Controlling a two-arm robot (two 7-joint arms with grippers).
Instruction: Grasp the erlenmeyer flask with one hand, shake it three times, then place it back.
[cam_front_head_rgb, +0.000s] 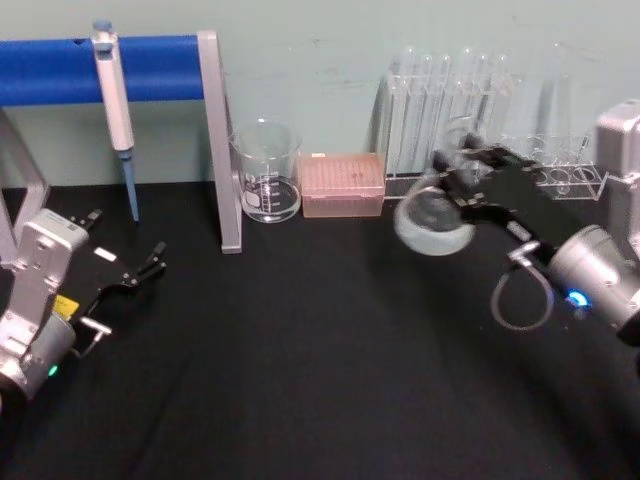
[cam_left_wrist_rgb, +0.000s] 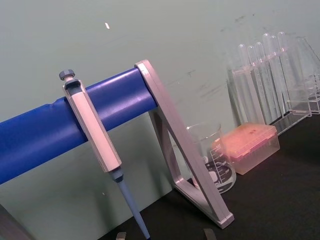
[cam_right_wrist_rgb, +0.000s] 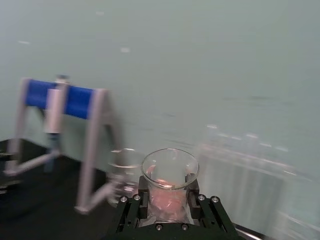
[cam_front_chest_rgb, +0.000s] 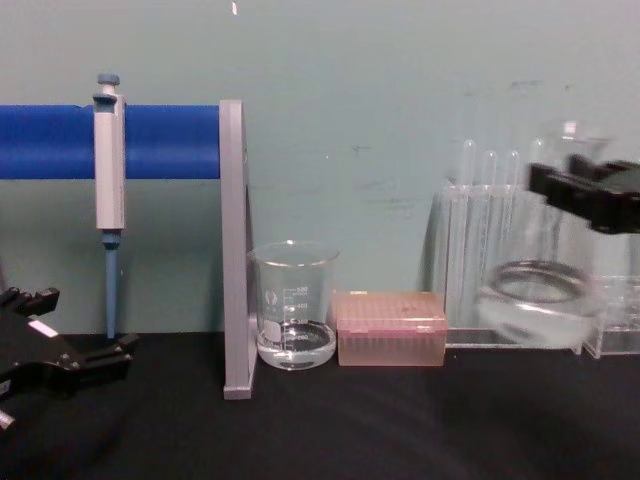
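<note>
The erlenmeyer flask (cam_front_head_rgb: 432, 220) is a clear glass cone, held above the black table at the right and tilted, its outline smeared by motion. My right gripper (cam_front_head_rgb: 470, 160) is shut on its neck. In the chest view the flask (cam_front_chest_rgb: 540, 300) hangs in front of the test tubes with the right gripper (cam_front_chest_rgb: 585, 185) at its top. In the right wrist view the flask's round rim (cam_right_wrist_rgb: 170, 167) sits between the black fingers (cam_right_wrist_rgb: 131, 205). My left gripper (cam_front_head_rgb: 128, 238) rests open and empty at the left of the table, also seen low in the chest view (cam_front_chest_rgb: 75, 325).
A glass beaker (cam_front_head_rgb: 268, 172) and a pink tip box (cam_front_head_rgb: 342, 184) stand by the back wall. A rack of test tubes (cam_front_head_rgb: 450, 100) is behind the flask. A pipette (cam_front_head_rgb: 115, 100) hangs on a blue-barred stand (cam_front_head_rgb: 218, 140) at back left.
</note>
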